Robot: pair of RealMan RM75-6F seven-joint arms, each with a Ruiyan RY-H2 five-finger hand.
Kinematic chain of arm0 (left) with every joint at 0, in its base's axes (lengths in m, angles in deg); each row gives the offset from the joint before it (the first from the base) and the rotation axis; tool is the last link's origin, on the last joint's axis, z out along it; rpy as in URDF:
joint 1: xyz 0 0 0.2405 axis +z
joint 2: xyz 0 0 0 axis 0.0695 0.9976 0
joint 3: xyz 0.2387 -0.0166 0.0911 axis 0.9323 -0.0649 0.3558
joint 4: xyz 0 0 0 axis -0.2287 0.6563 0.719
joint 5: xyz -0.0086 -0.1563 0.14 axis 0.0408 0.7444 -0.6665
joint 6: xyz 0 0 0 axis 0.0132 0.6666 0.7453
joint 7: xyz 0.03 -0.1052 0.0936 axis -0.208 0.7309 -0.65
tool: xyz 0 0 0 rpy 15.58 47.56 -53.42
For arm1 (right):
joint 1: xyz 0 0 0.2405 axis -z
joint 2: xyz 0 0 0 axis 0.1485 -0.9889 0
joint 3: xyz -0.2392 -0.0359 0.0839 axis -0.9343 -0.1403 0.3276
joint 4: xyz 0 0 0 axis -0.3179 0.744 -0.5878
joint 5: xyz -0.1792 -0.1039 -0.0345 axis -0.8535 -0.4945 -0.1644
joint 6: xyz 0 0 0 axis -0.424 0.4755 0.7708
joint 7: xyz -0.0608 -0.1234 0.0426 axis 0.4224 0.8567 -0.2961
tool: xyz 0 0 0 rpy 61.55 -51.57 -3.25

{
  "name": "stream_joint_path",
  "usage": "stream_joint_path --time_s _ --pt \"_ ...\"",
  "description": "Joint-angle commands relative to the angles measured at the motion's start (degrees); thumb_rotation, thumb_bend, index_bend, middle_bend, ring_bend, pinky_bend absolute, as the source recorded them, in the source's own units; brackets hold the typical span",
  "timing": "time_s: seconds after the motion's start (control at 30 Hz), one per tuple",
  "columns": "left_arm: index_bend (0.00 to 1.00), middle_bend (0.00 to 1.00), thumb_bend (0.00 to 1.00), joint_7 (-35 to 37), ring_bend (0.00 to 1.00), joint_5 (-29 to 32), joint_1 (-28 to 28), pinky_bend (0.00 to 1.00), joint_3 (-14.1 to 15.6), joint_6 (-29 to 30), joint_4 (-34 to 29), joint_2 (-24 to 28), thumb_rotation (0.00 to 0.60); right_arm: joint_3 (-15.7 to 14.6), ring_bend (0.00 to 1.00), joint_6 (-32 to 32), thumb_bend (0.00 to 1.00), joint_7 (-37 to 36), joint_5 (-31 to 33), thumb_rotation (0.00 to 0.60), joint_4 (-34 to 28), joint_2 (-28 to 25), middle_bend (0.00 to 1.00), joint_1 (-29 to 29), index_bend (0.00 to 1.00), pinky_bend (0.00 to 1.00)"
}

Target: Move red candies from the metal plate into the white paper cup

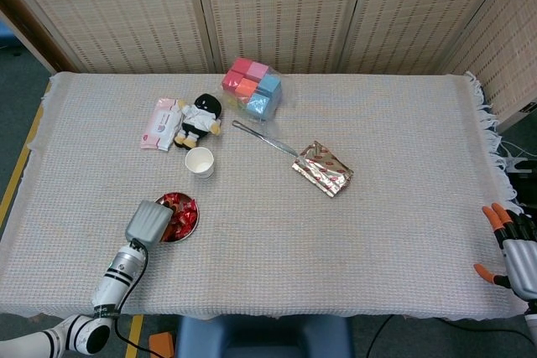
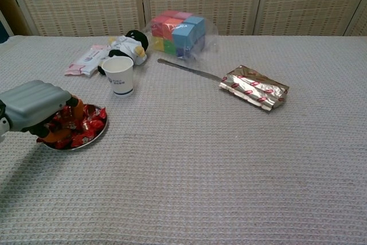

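The metal plate (image 1: 195, 220) (image 2: 98, 135) of red candies (image 1: 181, 206) (image 2: 89, 122) sits near the table's front left. My left hand (image 1: 148, 222) (image 2: 36, 104) is down on the plate's left side. Its orange-tipped fingers (image 2: 75, 108) curl into the pile and close around some candies; the grey back of the hand hides most of them. The white paper cup (image 1: 200, 162) (image 2: 118, 74) stands upright behind the plate, apart from it. My right hand (image 1: 513, 246) hangs past the table's front right corner, fingers spread and holding nothing; only the head view shows it.
Behind the cup lie a plush toy (image 1: 200, 116) (image 2: 128, 43) and a pink wipes pack (image 1: 161, 123). A bag of coloured blocks (image 1: 252, 88) (image 2: 179, 30) stands at the back. Metal tongs (image 1: 263, 140) and a foil packet (image 1: 323, 168) (image 2: 254, 88) lie in the middle.
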Motion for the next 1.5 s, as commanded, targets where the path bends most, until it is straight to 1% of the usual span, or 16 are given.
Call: stream_joint_path --time_s 0.03,0.27,0.47,0.63,0.73,0.87,1.17,1.3,1.5 --pt "0.48 0.41 0.40 0.48 0.64 -0.32 -0.17 1.00 0.02 0.49 0.52 -0.25 0.600 -0.01 0.00 -0.04 0.09 0.09 0.05 0.600 -0.02 0.00 0.00 0.01 0.00 0.00" --pt "0.56 0.53 0.43 2.18 0.67 -0.80 -0.37 1.00 -0.20 1.81 1.84 -1.01 0.600 0.07 0.00 0.03 0.09 0.15 0.18 0.600 -0.08 -0.02 0.00 0.05 0.00 0.00" --pt "0.62 0.61 0.47 3.46 0.68 -2.10 -0.46 1.00 -0.17 3.58 3.18 -1.68 0.600 0.08 0.00 -0.22 0.09 0.27 0.33 0.600 -0.02 0.04 0.00 -0.04 0.00 0.00" --pt "0.64 0.63 0.49 4.04 0.68 -3.06 -0.76 1.00 -0.31 4.62 3.06 -1.53 0.600 0.09 0.00 -0.30 0.09 0.42 0.46 0.600 -0.08 0.04 0.00 -0.04 0.00 0.00" --pt "0.65 0.64 0.49 4.02 0.68 -3.51 -1.31 1.00 -1.01 5.18 1.86 -0.74 0.600 0.13 0.00 -0.40 0.09 0.43 0.60 0.600 -0.08 0.01 0.00 -0.06 0.00 0.00" --pt "0.65 0.64 0.49 4.16 0.69 -3.09 -2.74 1.00 -2.92 4.73 -0.24 0.84 0.600 0.18 0.00 -0.38 0.09 0.37 0.69 0.600 -0.01 -0.04 0.00 -0.05 0.00 0.00" --pt "0.65 0.64 0.50 3.46 0.69 0.91 -8.01 1.00 -9.45 1.86 -1.83 2.99 0.600 0.61 0.00 -0.81 0.09 0.34 1.74 0.600 0.42 0.01 0.00 -0.16 0.00 0.00" --pt "0.65 0.64 0.50 3.44 0.69 2.97 -11.23 1.00 -11.56 -0.63 -0.55 2.03 0.600 0.64 0.00 -1.62 0.09 0.74 2.15 0.600 0.57 0.21 0.00 -0.50 0.00 0.00" --pt "0.63 0.63 0.50 4.22 0.69 5.22 -15.81 1.00 -12.63 -4.42 5.18 -1.78 0.600 0.88 0.00 -1.27 0.09 0.93 2.58 0.600 0.52 0.18 0.00 -0.34 0.00 0.00"
